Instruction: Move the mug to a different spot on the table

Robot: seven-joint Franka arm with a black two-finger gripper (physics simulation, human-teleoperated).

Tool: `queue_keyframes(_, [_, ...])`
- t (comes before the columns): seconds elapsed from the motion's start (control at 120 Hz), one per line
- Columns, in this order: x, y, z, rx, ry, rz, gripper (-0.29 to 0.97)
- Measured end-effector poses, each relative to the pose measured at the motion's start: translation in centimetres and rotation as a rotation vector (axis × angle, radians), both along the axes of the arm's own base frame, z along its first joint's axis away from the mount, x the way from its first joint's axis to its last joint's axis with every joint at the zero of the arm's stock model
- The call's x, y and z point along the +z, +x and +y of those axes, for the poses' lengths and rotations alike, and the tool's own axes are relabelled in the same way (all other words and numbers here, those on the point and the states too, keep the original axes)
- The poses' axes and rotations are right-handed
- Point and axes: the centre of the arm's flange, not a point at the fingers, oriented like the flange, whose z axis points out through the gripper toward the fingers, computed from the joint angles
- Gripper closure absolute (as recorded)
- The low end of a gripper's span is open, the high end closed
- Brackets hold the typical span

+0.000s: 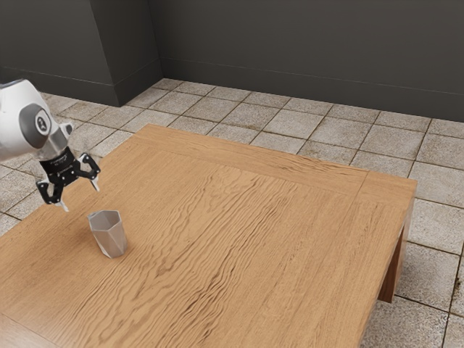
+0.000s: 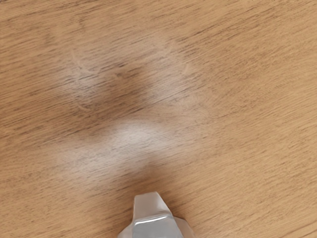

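The wooden desk (image 1: 261, 239) spreads from the near edge of the exterior view. Toward that view's left side stands the mug (image 1: 107, 233), a grey faceted cup, upright on the desk with its mouth open upward. Just behind and above it, slightly to the exterior view's left, the hand (image 1: 78, 197) hangs in the air with its black fingers (image 1: 93, 180) spread apart, nothing between them and clear of the mug. In the wrist view a fingertip of the hand shows against the desk (image 2: 208, 99). Beyond the desk's far edge lies a grey tiled floor (image 1: 290, 119), then a dark wall (image 1: 304, 36).
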Motion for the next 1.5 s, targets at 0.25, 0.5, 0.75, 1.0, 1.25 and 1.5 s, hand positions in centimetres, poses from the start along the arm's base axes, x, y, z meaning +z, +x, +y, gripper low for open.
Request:
queue_keyframes(0.25, [-2.5,-1.0,-1.2,0.028,0.027,-0.026,0.00])
queue_keyframes(0.5, [-3.4,-0.8,-2.1,0.033,0.047,-0.046,0.01])
queue_keyframes(0.75, [-4.4,-1.4,-2.2,0.060,0.046,-0.049,0.05])
queue_keyframes(1.0, [-5.6,-1.5,-2.1,0.148,-0.015,-0.058,0.04])
queue_keyframes(1.25, [-6.5,-1.5,-2.2,0.180,-0.033,-0.047,0.16])
queue_keyframes(1.5, [-7.2,-1.5,-2.1,0.193,-0.034,-0.037,0.28])
